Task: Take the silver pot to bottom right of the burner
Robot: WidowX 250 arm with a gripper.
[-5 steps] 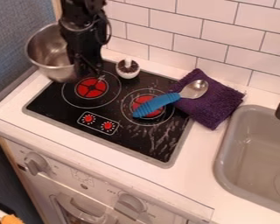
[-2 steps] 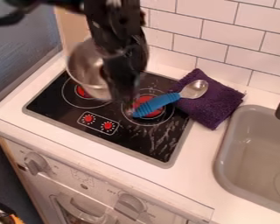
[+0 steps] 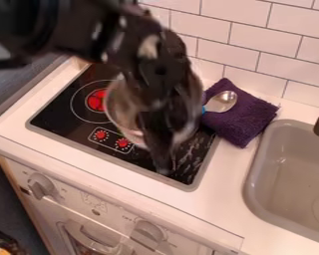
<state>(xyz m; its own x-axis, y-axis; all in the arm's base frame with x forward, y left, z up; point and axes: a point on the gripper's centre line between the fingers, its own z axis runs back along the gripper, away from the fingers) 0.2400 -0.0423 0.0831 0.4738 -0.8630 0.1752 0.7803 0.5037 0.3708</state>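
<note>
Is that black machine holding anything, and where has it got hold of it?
The silver pot; the gripper in front hides which part is gripped.

The exposed burner leaves room; spoon and cloth block the right side.

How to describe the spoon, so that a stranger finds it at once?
Between the black stove and the grey sink, look for the purple cloth. The spoon's oval silver end lies on it. The pot is silver too, but the spoon is far smaller and shows a bit of blue handle.
</note>
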